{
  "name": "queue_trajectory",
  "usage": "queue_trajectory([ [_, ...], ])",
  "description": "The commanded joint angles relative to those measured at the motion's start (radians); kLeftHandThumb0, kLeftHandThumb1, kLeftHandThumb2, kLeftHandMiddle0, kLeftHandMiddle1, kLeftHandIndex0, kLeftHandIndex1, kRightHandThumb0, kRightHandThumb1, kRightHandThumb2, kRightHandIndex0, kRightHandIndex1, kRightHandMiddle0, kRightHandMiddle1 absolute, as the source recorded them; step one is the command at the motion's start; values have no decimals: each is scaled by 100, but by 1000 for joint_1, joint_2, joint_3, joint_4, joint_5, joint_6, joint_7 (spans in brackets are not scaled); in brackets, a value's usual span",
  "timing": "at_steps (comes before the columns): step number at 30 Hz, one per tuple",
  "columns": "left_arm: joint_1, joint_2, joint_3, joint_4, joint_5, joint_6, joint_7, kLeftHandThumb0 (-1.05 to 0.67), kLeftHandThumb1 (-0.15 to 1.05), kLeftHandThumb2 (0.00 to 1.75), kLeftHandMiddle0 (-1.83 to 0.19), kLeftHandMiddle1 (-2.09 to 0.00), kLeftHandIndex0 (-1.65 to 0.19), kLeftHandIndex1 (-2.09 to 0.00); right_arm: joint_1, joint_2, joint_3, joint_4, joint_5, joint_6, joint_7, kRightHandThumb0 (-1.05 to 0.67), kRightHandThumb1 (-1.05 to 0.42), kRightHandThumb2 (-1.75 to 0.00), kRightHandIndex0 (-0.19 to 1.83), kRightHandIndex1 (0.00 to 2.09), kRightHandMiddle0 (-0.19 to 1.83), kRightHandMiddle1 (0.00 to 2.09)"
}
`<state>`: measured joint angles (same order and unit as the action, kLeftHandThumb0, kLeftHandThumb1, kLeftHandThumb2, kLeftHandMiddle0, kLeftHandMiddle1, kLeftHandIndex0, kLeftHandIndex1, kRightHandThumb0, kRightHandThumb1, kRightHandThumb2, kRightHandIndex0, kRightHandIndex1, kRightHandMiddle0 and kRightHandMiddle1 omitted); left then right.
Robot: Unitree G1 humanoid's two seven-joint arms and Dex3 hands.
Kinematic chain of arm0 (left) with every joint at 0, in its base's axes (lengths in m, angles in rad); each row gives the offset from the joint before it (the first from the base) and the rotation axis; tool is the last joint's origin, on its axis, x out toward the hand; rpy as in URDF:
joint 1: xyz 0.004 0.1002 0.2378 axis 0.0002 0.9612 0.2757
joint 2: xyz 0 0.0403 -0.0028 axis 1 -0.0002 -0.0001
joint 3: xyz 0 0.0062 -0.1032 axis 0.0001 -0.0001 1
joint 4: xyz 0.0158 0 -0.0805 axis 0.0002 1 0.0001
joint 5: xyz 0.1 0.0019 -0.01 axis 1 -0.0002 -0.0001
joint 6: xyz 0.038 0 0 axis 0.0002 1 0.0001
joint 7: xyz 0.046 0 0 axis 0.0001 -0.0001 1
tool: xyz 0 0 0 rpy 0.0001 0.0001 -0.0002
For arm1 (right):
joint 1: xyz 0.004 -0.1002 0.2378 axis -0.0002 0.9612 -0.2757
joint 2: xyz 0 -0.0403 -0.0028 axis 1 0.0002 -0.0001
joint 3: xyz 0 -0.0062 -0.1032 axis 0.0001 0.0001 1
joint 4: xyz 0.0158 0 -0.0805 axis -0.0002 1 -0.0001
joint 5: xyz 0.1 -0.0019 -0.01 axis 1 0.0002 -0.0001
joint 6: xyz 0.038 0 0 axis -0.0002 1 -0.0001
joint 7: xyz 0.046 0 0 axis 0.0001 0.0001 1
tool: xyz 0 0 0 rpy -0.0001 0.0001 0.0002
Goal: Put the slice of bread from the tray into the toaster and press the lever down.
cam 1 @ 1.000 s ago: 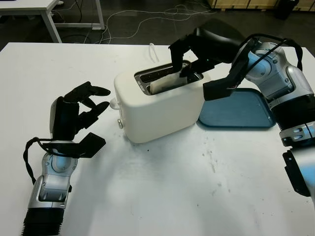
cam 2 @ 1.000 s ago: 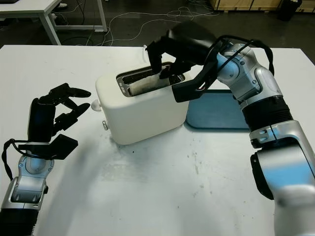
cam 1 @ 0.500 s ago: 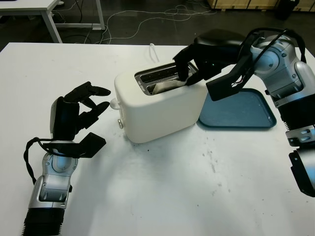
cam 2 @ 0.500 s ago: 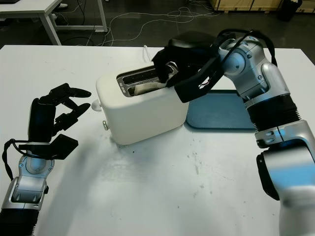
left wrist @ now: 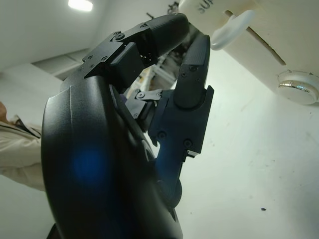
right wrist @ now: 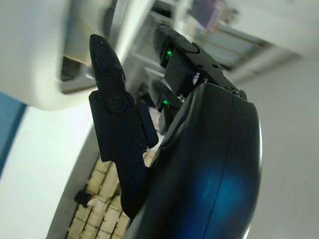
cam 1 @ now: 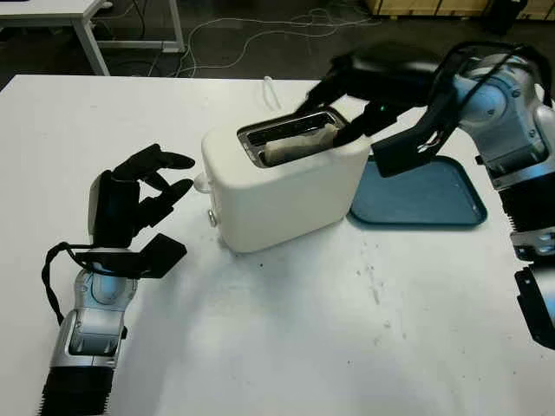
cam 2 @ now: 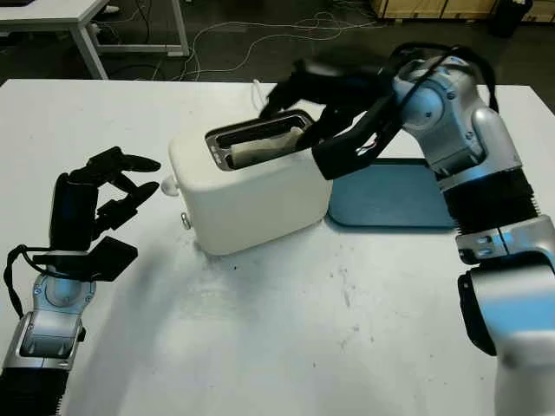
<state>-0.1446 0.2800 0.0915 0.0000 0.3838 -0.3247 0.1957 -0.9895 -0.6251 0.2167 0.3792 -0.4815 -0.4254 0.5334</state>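
now the slice of bread (cam 1: pixel 299 141) sits in the front slot of the white toaster (cam 1: pixel 282 182), its pale top edge just above the slot rim, tilted a little along the slot. the toaster stands near the middle of the white tabletop (cam 1: pixel 286 338), with its lever (cam 1: pixel 201 183) and a round knob (cam 1: pixel 212 218) on the end that faces the left robot hand. the blue tray (cam 1: pixel 425 195) lies flat just beside the toaster's other end and holds nothing.

the right robot hand (cam 1: pixel 334 91) hovers over the toaster's far top edge, released and holding nothing, its fingers (right wrist: pixel 112 107) clear of the bread. the left robot hand (cam 1: pixel 143 186) is raised off the tabletop near the lever end, apart from the toaster, fingers curled and empty; in the left wrist view the lever (left wrist: pixel 232 27) and knob (left wrist: pixel 298 85) are close to its fingertips.

the tabletop is white with small dark specks in front of the toaster. behind it is a dark floor with loose white cables (cam 1: pixel 251 30) and the leg of another table (cam 1: pixel 87 39).

compared with a second ago, the right robot hand has let go of the bread but is still close to the slot; the bread sits lower and the left robot hand has not moved.
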Motion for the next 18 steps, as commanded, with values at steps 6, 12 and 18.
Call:
queue_trajectory([
  [6, 1, 3, -3, -7, -1, -2, 1, -36, 92, 4, -67, -150, -77, -74, 97, 25, -78, -6, 39, -26, -192, -46, -90, -1, 23, 69, 62, 2],
  [12, 0, 13, 3, -15, 2, -3, -2, -35, 92, 4, -66, -149, -77, -75, 248, 97, -182, 27, 104, -98, -456, -27, -88, 0, 66, 40, 83, 5],
  [18, -9, 44, 10, -20, -2, -24, -20, -34, 92, 3, -67, -146, -77, -75, 464, 168, -287, -4, 246, -111, -547, -4, -91, -5, 93, 43, 93, 7],
])
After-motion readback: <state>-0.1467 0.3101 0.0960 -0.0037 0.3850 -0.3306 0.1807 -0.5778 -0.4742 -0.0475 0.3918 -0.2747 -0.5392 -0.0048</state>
